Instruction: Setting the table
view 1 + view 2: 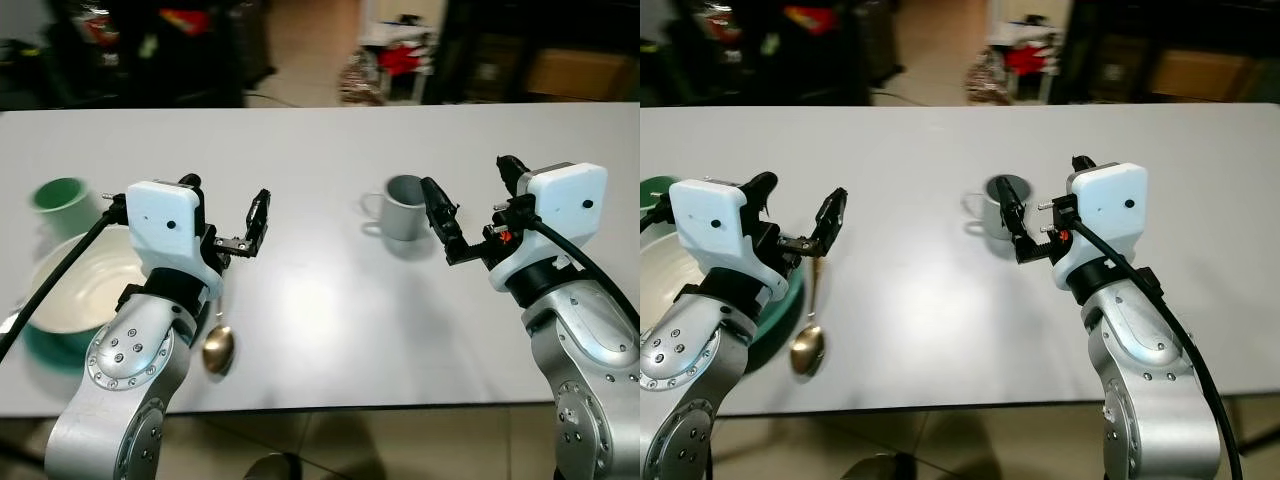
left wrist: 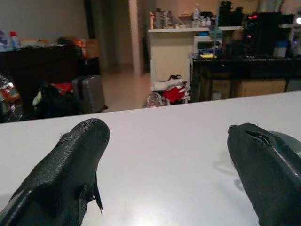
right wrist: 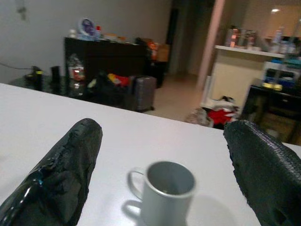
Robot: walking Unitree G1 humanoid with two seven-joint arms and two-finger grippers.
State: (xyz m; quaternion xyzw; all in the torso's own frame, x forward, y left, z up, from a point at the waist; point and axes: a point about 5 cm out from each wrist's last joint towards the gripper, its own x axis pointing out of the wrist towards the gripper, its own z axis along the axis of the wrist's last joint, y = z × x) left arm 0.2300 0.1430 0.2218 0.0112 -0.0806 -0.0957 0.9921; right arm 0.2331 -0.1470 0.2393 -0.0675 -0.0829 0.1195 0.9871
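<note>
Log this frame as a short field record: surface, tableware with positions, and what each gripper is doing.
surface: white table
grey mug: upright, handle toward the robot's left, right of centre
white bowl: at the robot's left, resting on a teal plate
green cup: behind the bowl
gold spoon: lying beside the plate, bowl end toward the robot
left gripper: open, above the table near the spoon, holding nothing
right gripper: open, facing the mug, not touching it

Lighting: bright overhead, soft glare patch mid-counter [image 1: 320, 300]. Shadows: short, soft, beside grey mug [image 1: 405, 206]. Background beyond the counter's far edge: dim, blurred. Wrist views: fingers [image 3: 61, 174] near, out of focus.
</note>
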